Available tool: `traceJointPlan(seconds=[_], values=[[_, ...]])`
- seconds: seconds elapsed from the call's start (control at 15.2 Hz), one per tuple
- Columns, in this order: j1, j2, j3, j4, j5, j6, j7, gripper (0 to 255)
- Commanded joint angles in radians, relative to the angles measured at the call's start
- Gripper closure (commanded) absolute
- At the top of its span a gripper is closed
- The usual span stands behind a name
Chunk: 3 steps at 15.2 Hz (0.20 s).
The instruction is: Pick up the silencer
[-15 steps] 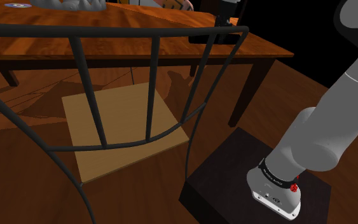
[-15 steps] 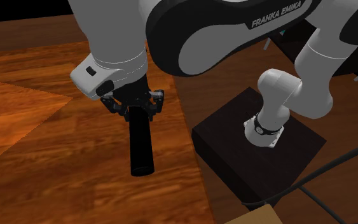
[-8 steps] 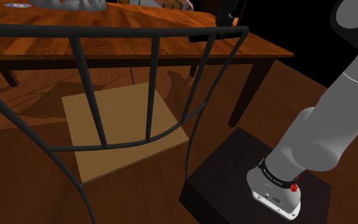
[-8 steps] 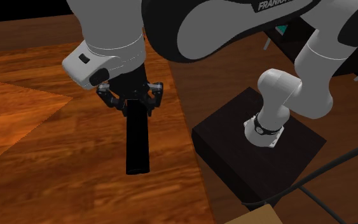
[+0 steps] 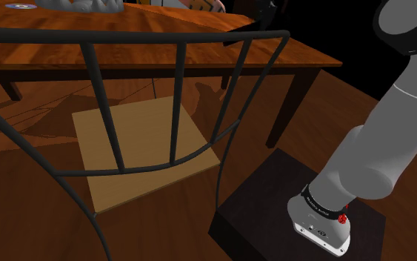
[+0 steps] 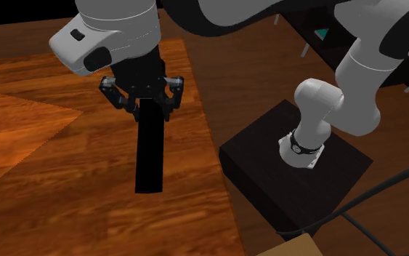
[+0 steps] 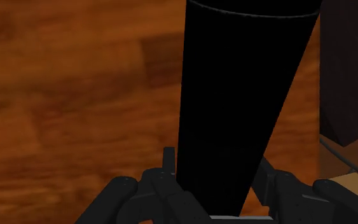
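Reddish polished wood tabletop (image 6: 43, 167) below, dark floor beside it, black box stand (image 6: 257, 171) at the second exterior view's right. Black silencer (image 6: 149, 156) hanging over the table near its edge, long axis close to level, free end pointing sideways over the wood, other end pinched in the black gripper (image 6: 148, 109), fingers pressed against its sides. Seen from the wrist, same tube (image 7: 241, 95) running crosswise from between the fingers (image 7: 166, 167) to the top of the view. White arm (image 6: 319, 109) rising from the stand, arching high overhead, wrist link (image 6: 108, 36) turned so the hand faces straight down. Against half a second ago: hand and silencer higher and further toward the second exterior view's left, tube slightly more tilted, grip unchanged.
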Motion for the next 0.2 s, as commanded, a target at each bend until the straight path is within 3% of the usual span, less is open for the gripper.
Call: traceJointPlan(seconds=[0.0,0.13], values=[[-0.002,0.011,-0.001,0.041,0.005,-0.031,-0.002,255],[-0.002,0.012,-0.002,0.044,0.006,-0.033,-0.003,255]])
